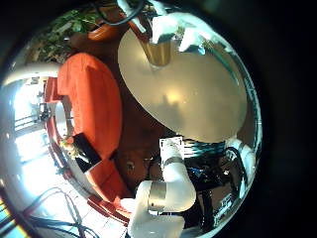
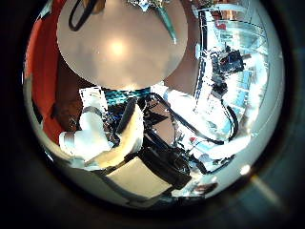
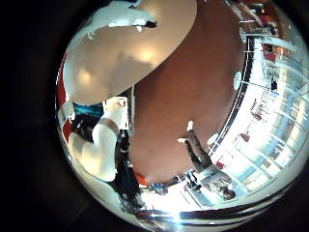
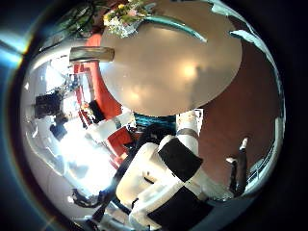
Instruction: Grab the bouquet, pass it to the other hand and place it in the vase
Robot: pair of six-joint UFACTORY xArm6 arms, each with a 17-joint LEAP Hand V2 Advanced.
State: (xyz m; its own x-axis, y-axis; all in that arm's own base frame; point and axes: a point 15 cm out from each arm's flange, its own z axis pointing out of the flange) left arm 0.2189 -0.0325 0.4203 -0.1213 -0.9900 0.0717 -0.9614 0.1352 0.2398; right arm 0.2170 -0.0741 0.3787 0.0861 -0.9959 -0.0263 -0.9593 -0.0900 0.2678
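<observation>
In the right thumb side palm view the bouquet (image 4: pixel 130 17) shows at the rim of the picture, its long stem (image 4: pixel 183 29) reaching over the round table (image 4: pixel 178 77). In the left little finger side palm view the vase (image 1: pixel 154 50) stands upright at the table's edge (image 1: pixel 188 94), with white parts of a hand (image 1: pixel 183 28) close beside it. In the left thumb side palm view a thin stem-like thing (image 2: pixel 170 24) hangs over the table (image 2: pixel 114 43). In the right little finger side palm view a hand (image 3: pixel 126 14) hovers over the table (image 3: pixel 121 58).
A curved sofa (image 1: pixel 89 99) stands on the floor beside the table. An arm (image 1: pixel 163 193) rises at the table's side, and one shows in the right thumb side palm view (image 4: pixel 159 173). Leafy greenery (image 1: pixel 69 30) shows beyond the sofa.
</observation>
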